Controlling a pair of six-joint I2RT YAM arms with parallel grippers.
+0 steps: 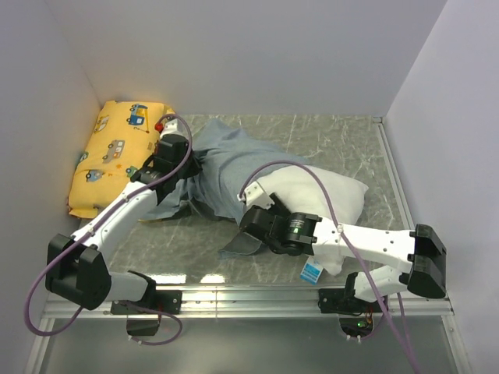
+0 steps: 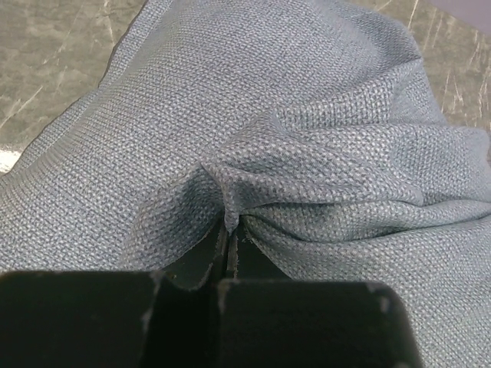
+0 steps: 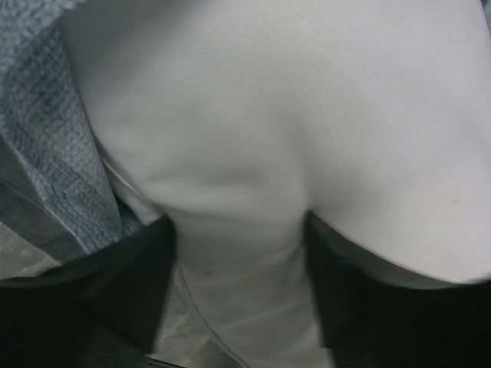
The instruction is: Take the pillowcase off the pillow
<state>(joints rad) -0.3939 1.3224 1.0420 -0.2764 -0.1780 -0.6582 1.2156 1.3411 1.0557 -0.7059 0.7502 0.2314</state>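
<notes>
Removing a cover from a soft body. Nearest, a small blue-white tag (image 1: 312, 271) marks the near edge of the pillow (image 1: 335, 195), which lies right of centre on the desk (image 1: 327, 140). It is plump and white, and half bared. The right claw (image 3: 238, 222) stands spread at the pillow's near-left end, its fingers (image 3: 138, 291) astride a puckered bulge of white filling; how firmly they press cannot be told. The pillow dents readily, so it is judged light and yielding. A broad hold on a gathered corner should anchor it better than a shallow nip, which may slip off the smooth shell. Farther left, the pillowcase (image 1: 226, 160) trails from the pillow's far-left end in loose grey folds. The left claw (image 2: 229, 238) is pressed together on a pinched ridge of its coarse weave. This cloth is limp and looks grippy, so it should follow a pull away from the pillow, though it may drag on the filling. At far left a yellow cushion (image 1: 117, 152) rests against the wall.
</notes>
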